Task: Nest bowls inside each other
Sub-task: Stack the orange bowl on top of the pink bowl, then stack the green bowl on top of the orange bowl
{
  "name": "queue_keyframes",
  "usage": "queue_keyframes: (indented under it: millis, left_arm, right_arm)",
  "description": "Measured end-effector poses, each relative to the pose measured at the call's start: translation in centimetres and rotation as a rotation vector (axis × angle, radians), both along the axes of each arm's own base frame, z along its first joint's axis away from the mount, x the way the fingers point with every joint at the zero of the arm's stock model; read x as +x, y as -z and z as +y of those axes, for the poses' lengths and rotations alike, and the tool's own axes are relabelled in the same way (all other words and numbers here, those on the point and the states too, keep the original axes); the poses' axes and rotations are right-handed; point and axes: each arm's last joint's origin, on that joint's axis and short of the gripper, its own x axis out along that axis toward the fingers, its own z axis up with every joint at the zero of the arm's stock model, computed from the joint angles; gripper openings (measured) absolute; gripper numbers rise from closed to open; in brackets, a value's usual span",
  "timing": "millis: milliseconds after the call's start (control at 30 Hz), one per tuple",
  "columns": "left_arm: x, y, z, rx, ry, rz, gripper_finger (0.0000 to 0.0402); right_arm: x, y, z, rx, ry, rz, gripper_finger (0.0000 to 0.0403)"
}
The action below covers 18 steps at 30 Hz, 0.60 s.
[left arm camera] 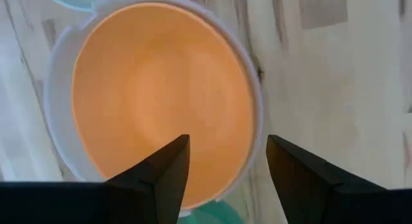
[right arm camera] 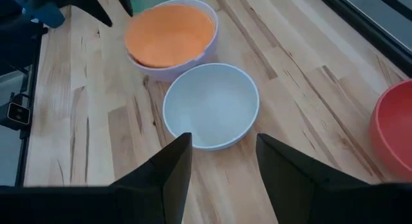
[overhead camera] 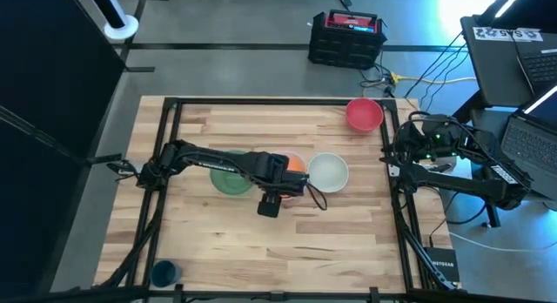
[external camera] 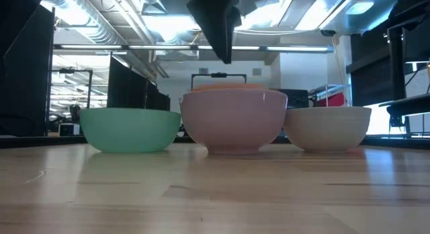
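The wooden table [overhead camera: 218, 242] is the biggest thing here. The 2 arms and 5 bowls are on or over it.

The left claw [left arm camera: 225, 179] hangs right above the middle of the table, and its 2 fingers are spread apart with nothing in them. Straight under this claw sits the big white bowl [left arm camera: 58, 134]. The orange bowl [left arm camera: 161, 102] sits inside that big white bowl, so only a thin white rim shows around it. From table height, the orange rim peeks just over the top of the big bowl [external camera: 234, 123].

The green bowl [overhead camera: 228, 179] stands just beside the big white bowl, on the side toward the left arm's base. It sits partly under that arm.

The pale bowl [right arm camera: 211, 105] stands just beside the big white bowl on the other side, toward the right claw. It is right way up.

The right claw [right arm camera: 222, 166] waits at the right edge of the table, well apart from the left claw. Its fingers are spread too, and it holds nothing. The pale bowl lies in front of it.

The red bowl [overhead camera: 364, 113] sits alone near the far right corner, near the right claw and well apart from the other bowls.
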Motion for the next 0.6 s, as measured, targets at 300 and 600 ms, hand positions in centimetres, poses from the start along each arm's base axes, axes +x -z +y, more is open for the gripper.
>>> queue_keyframes:
  millis: [300, 600]
  left_arm:
    - [-1.7, -0.1, 1.2, 0.035, -0.147, 0.133, 0.0190]
    - [-8.4, 1.5, 0.4, -0.022, -0.358, 0.073, 0.0189]
  right_arm:
    - [0.0, 0.0, 0.0, -0.002, -0.001, 0.000, 0.0159]
    - [0.0, 0.0, 0.0, 0.001, -0.013, 0.002, 0.0159]
